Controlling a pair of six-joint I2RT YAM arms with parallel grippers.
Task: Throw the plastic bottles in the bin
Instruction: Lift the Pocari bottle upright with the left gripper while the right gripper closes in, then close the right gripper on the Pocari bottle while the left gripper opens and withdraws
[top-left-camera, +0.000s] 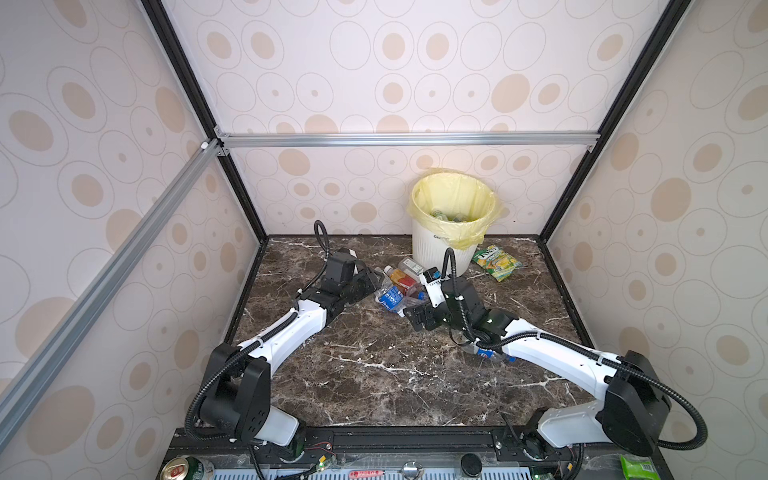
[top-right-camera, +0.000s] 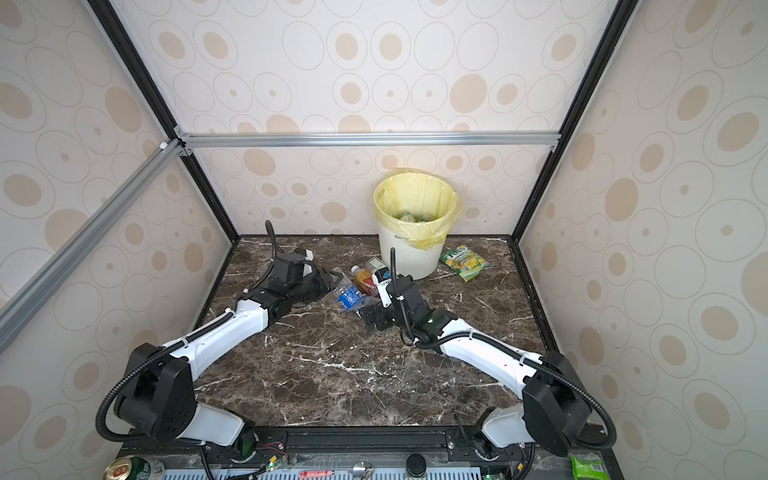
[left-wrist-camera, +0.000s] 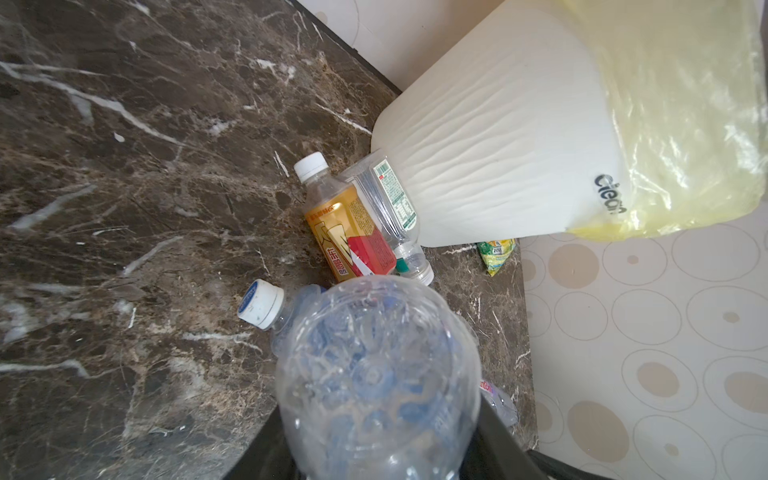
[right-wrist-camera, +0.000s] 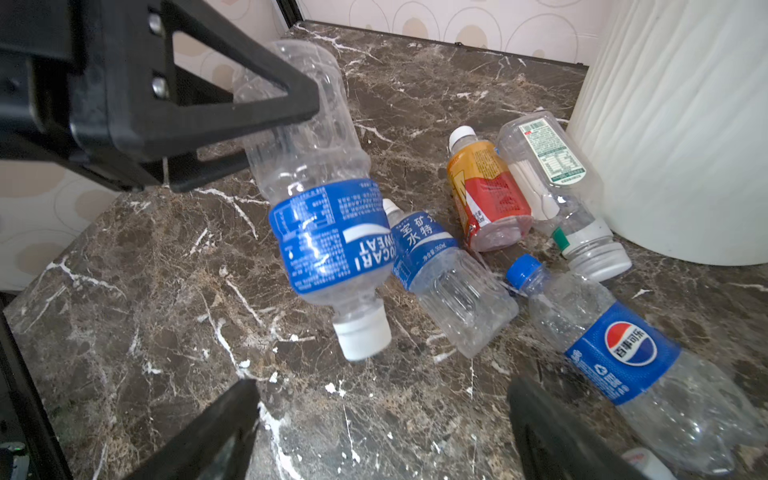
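My left gripper (left-wrist-camera: 382, 436) is shut on the base end of a clear plastic bottle with a blue label (right-wrist-camera: 320, 232). The bottle tilts cap-down over the marble, and its base fills the left wrist view. Beside it lie several more bottles: an orange-red one (right-wrist-camera: 486, 195), a clear one with a green-white label (right-wrist-camera: 557, 183), a small blue-label one (right-wrist-camera: 440, 266) and a Pepsi one (right-wrist-camera: 623, 357). My right gripper (right-wrist-camera: 382, 395) stands open just short of this heap (top-left-camera: 399, 286), with nothing between its fingers. The white ribbed bin (top-left-camera: 451, 245) with its yellow bag stands behind and holds bottles.
A green-yellow snack packet (top-left-camera: 496, 259) lies to the right of the bin. Another bottle (top-left-camera: 488, 355) lies under my right forearm. A drink can (top-left-camera: 183, 469) and a green packet (top-left-camera: 636, 467) sit on the front ledge. Patterned walls enclose the marble table (top-left-camera: 374, 374).
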